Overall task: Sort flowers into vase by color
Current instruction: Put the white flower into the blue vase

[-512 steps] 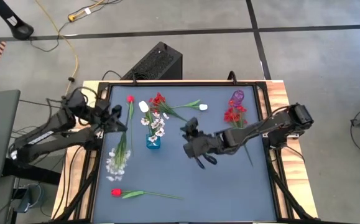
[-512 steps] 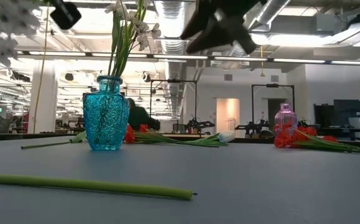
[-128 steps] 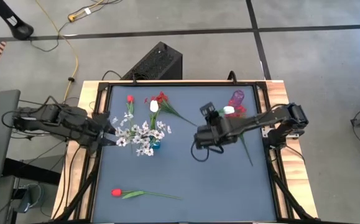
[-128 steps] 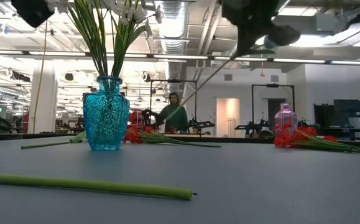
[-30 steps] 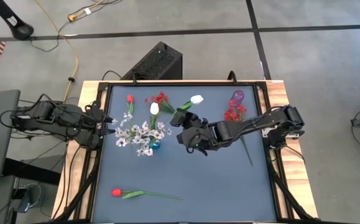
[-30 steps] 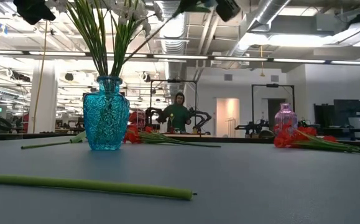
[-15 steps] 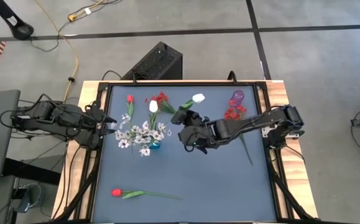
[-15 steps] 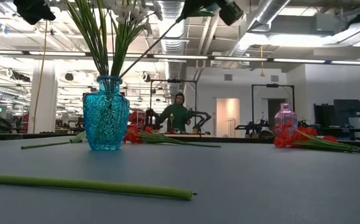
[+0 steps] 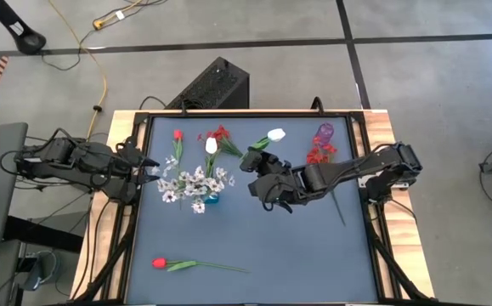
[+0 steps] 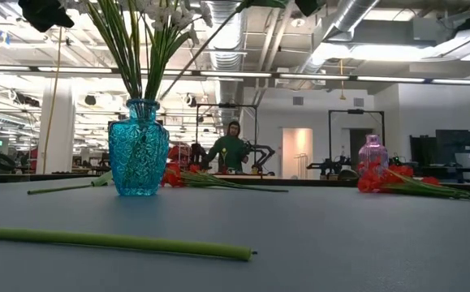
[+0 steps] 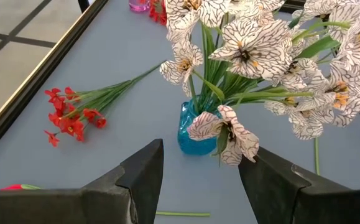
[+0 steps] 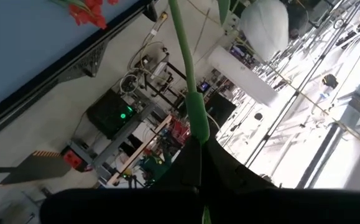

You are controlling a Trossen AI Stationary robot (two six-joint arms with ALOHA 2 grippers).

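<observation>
White tulip (image 9: 275, 134) (smooth oval bud) on thin stem pinched by right fingers (image 12: 195, 163); left fingers (image 11: 143, 168) spread.

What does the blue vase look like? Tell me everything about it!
The blue vase is see-through turquoise glass with a bumpy cut pattern, a round belly and a narrow neck. It stands upright on the grey table, on its left half. Green stems fill its mouth, topped by white flowers. No claw touches it; the left claw hovers open nearby.
</observation>
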